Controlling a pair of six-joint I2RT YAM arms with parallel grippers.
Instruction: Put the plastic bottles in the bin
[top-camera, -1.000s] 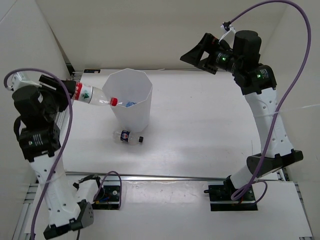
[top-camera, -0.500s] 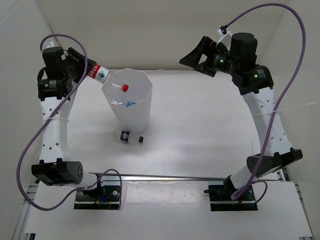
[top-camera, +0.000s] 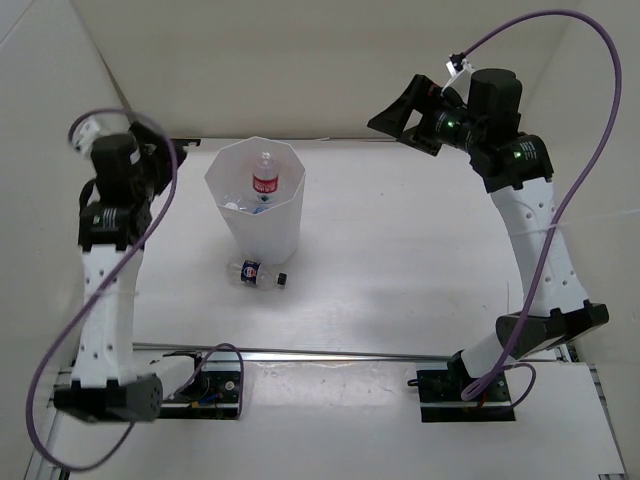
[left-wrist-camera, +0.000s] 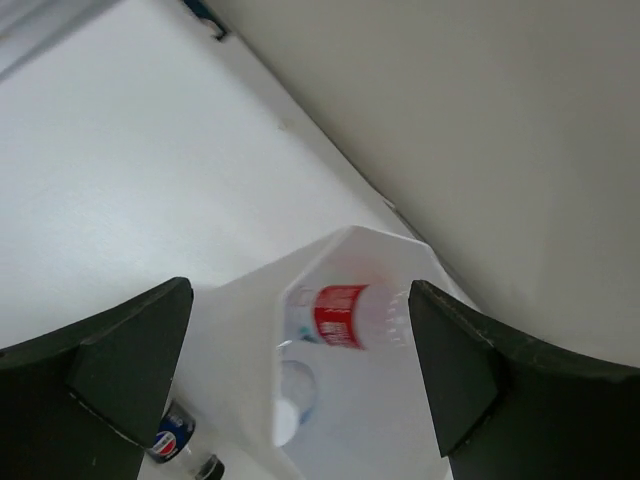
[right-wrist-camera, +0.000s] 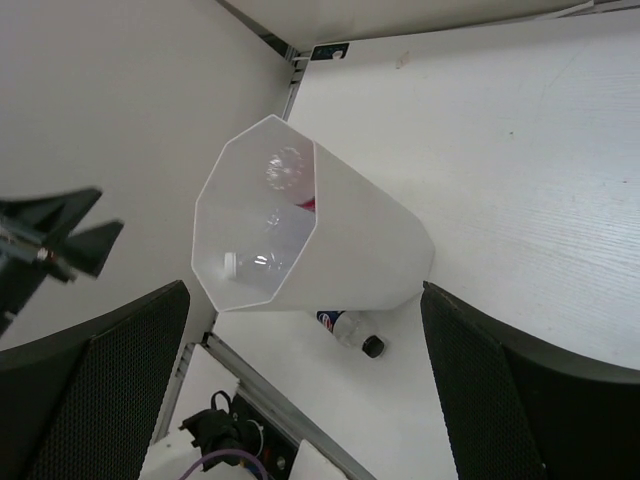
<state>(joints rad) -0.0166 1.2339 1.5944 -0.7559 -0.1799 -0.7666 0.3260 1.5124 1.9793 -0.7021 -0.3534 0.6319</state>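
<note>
Two arms stand raised on either side of the bin (top-camera: 272, 238), which sits upright on the table (top-camera: 420, 260) toward the left. The left arm rises almost straight from its base at the near left corner, bends at the top, and aims its wrist to the right, level with the bin's rim. The left gripper (left-wrist-camera: 300, 286) is spread wide and carries nothing; its wrist camera looks between the two fingers at a slant into the bin's mouth.

The right arm climbs from its base at the near right, leans back toward the far wall, and folds at the wrist to point left across the table. The right gripper (top-camera: 392, 105) hangs high and well apart from the bin, its fingers splayed and empty.

Inside the bin lies the red-labelled bottle (top-camera: 265, 183), against the far wall. Beneath it sit more clear plastic and a patch of blue label (top-camera: 259, 208); how many bottles lie there cannot be told. The dark-labelled bottle (top-camera: 257, 273) with the black cap lies on its side on the table, just beside the near foot of the bin, outside it.
</note>
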